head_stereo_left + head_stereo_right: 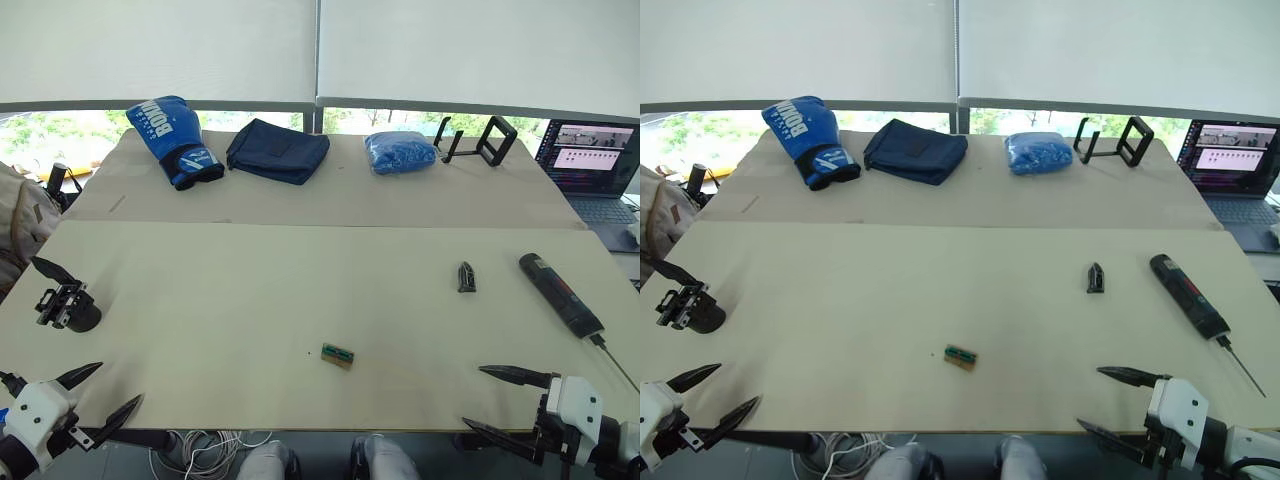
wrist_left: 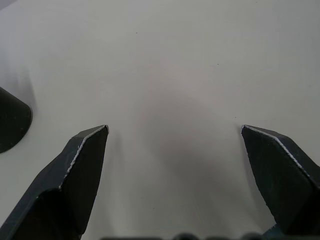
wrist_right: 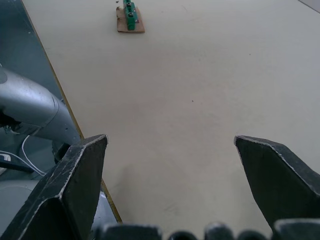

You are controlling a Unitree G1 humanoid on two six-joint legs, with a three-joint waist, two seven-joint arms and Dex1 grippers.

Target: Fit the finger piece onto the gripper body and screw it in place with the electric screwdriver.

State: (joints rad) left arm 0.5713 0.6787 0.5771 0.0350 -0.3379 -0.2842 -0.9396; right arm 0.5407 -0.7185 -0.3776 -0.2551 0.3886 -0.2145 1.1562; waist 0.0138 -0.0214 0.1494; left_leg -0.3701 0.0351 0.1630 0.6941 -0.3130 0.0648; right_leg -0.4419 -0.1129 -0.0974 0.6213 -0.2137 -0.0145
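Observation:
The gripper body [image 1: 67,305], a small black mechanism with an open frame and a round barrel, lies near the table's left edge. The finger piece [image 1: 466,277], a dark tapered wedge, rests on the right half of the table. Further right lies the electric screwdriver [image 1: 560,293], a thick black cylinder with red marks and a thin metal bit pointing toward the front. My left gripper [image 1: 112,394] hangs open at the front left corner, just in front of the gripper body. My right gripper [image 1: 472,399] is open at the front right edge, holding nothing.
A tiny green-brown block [image 1: 338,355] sits near the front middle of the table [image 1: 260,290]. At the back lie a blue boxing glove [image 1: 172,140], a dark blue pouch [image 1: 277,150], a blue bundle [image 1: 400,152] and a black stand [image 1: 478,141]. A laptop [image 1: 590,165] stands at the far right.

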